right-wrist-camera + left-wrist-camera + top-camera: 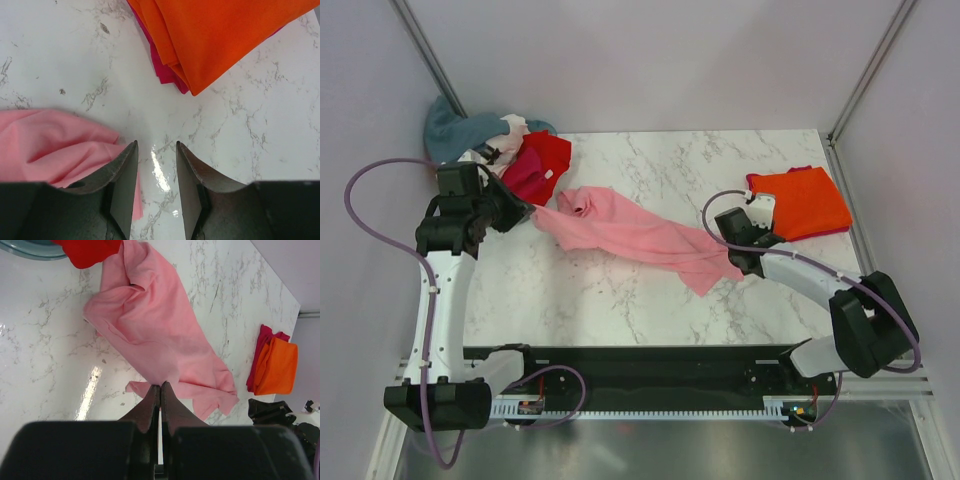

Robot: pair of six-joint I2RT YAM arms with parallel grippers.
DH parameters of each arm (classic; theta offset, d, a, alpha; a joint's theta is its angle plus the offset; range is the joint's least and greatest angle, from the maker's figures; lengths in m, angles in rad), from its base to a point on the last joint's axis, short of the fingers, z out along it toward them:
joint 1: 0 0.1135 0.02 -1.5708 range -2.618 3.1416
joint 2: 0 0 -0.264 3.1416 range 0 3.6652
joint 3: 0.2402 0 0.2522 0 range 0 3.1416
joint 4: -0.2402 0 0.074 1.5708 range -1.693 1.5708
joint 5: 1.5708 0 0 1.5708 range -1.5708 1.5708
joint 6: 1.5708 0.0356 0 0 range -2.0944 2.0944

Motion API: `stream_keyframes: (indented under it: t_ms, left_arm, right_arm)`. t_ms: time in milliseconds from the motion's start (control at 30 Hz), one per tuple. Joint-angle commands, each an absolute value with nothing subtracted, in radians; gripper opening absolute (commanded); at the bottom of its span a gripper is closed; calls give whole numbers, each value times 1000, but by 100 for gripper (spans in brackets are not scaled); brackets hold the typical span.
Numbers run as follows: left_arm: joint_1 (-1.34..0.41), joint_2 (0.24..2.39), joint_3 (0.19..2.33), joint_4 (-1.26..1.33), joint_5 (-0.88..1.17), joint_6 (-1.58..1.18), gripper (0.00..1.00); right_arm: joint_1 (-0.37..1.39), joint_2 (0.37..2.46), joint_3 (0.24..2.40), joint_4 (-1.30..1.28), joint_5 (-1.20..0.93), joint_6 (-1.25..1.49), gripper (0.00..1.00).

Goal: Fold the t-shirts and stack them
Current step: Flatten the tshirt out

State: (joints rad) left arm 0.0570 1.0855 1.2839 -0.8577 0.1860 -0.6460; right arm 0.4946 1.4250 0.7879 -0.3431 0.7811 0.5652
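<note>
Your left tool (160,386) pinched one end of the pink shirt (620,232), which lay long on the counter (670,170) from ten o'clock to four o'clock, and your right tool (156,145) gaped halfway, holding nothing, the loose end at its nine o'clock.

Worktop (650,300): white marble pattern with grey veins, glossy, glare near its right edge.
Walls (670,60): plain pale lilac panels behind the far edge and along both sides.
Posts (870,68): slanted metal struts at both far corners.
Rail (650,365): black strip along the near edge.
</note>
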Motion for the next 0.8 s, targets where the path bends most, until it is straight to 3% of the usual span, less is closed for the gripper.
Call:
stream_keyframes:
  t_ms: [0, 500, 767]
  left_arm:
    - [66, 1075, 1312, -827, 199, -609, 2]
    - [66, 1046, 1198, -799, 202, -603, 2]
    - [66, 1025, 1149, -788, 207, -594, 2]
  right_arm:
    - [471, 1391, 790, -350, 727, 586, 44]
    - [433, 1327, 790, -322, 440, 678, 52]
    - [292, 1348, 687, -203, 232, 722, 51]
